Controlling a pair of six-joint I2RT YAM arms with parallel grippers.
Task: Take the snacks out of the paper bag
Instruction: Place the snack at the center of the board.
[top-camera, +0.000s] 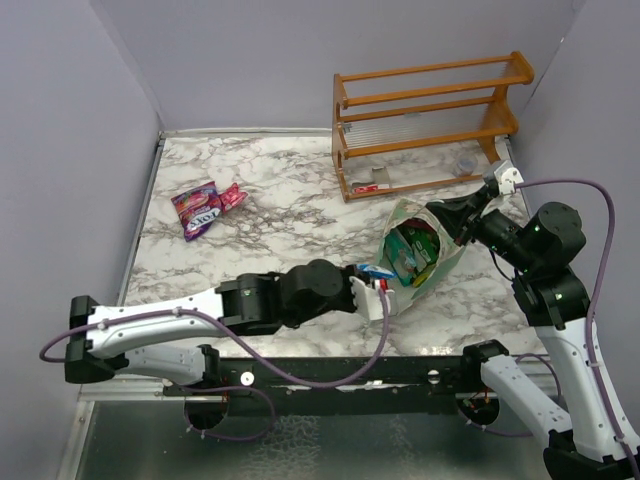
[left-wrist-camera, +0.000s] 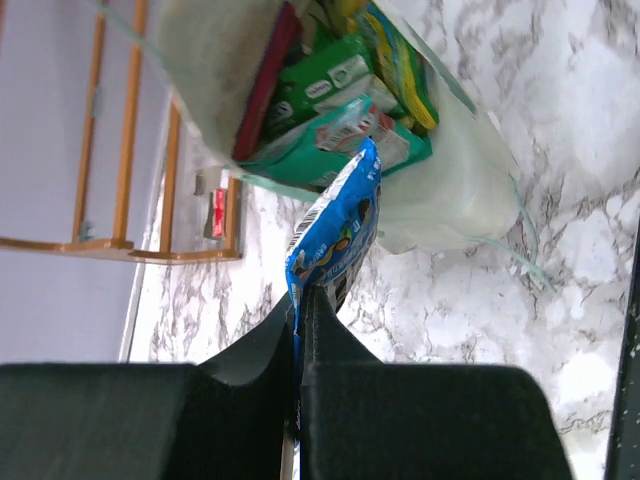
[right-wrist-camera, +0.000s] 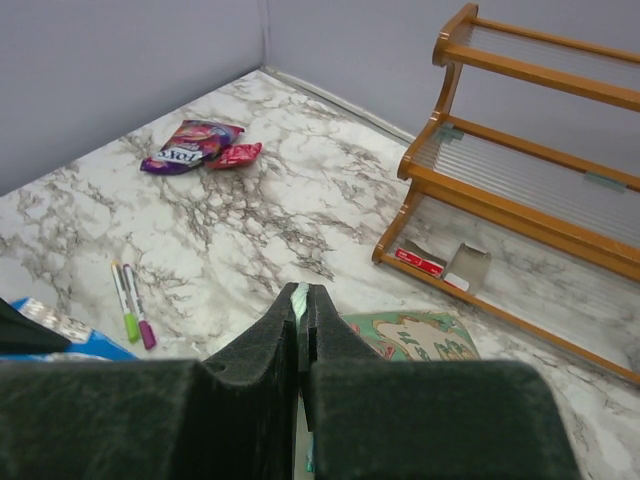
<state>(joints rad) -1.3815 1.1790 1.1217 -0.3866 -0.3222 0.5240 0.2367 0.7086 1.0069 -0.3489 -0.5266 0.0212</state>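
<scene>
The paper bag (top-camera: 432, 262) stands upright at mid-right, mouth facing up, with green and teal snacks (left-wrist-camera: 325, 95) inside. My left gripper (top-camera: 383, 293) is at the mouth, shut on a blue snack packet (left-wrist-camera: 340, 220) that sticks out just in front of the opening. My right gripper (top-camera: 443, 217) is shut on the bag's pale green rim (right-wrist-camera: 302, 298) at the far side. A purple packet (top-camera: 195, 208) and a pink one (top-camera: 232, 198) lie on the table at far left, seen too in the right wrist view as purple (right-wrist-camera: 190, 145) and pink (right-wrist-camera: 235, 155).
An orange wooden rack (top-camera: 430, 110) stands at the back right, a small red-and-white flat item (right-wrist-camera: 420, 262) on its bottom shelf. Green and purple marker pens (right-wrist-camera: 130, 305) lie on the marble near the left arm. Grey walls close the table's left, back and right.
</scene>
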